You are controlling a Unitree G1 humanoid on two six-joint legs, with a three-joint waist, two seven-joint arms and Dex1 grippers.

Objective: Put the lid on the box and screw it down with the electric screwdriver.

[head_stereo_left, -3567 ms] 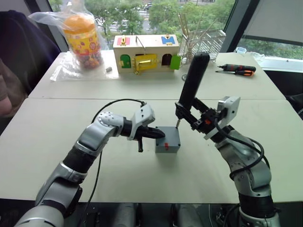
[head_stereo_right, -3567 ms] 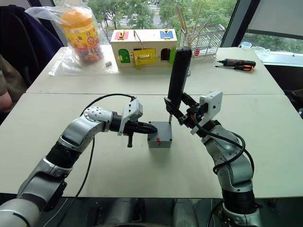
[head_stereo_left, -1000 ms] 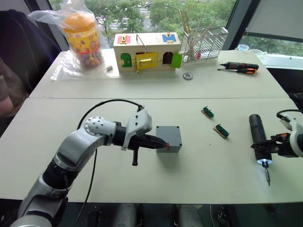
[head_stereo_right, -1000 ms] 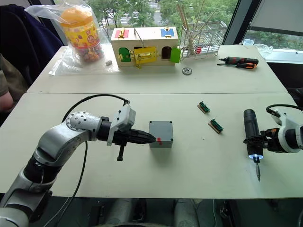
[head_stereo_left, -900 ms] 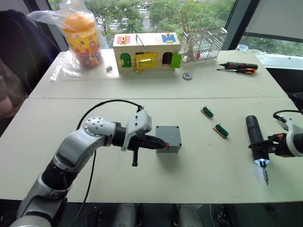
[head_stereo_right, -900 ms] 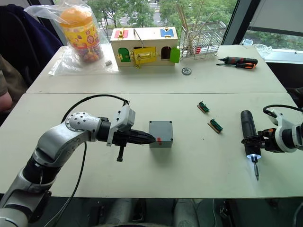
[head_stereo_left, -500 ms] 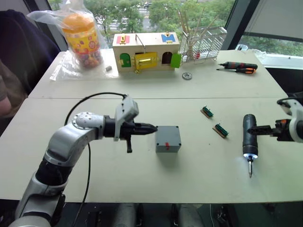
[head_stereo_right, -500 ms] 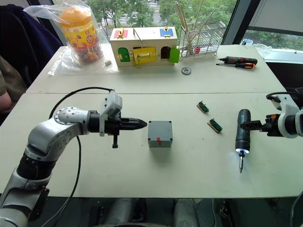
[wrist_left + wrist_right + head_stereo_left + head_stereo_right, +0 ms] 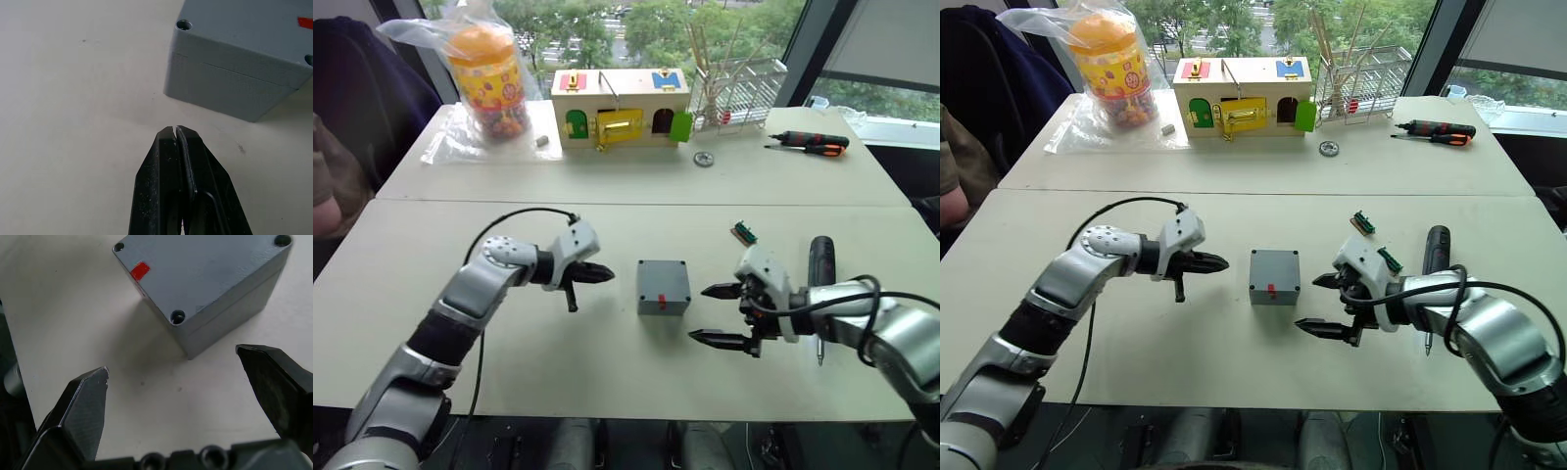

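Since half a sec ago my right gripper (image 9: 716, 315) has let go of the electric screwdriver (image 9: 820, 266) and swung in toward the box (image 9: 663, 286); it's empty now, fingers spread wide, pointing at the box's right side w/ a gap between. Right wrist cam shows the box just past the two black fingertips (image 9: 86, 396), not touching.

Screwdriver lies flat on the table (image 9: 607, 392) behind my right arm, bit end toward me, well apart from the box.

Left gripper (image 9: 605, 275) has backed off a bit more from the box, now near its left side but clear of it. Fingers are pressed together w/ nothing in them; left wrist cam confirms, closed tips (image 9: 176, 133) aimed at the box's lower edge.

Lid (image 9: 1274, 263) sits on the box, flush all round afaict. Red mark (image 9: 1270, 289) faces me. Screw holes (image 9: 178, 316) visible at the corners, can't tell if screws are in.

Other stuff: two small green parts (image 9: 1363, 221) right of the box, wooden box w/ coloured doors (image 9: 621, 108) at the far edge, bagged orange jar (image 9: 490, 72), wire rack (image 9: 740, 86), hand screwdriver (image 9: 808, 143) far right.
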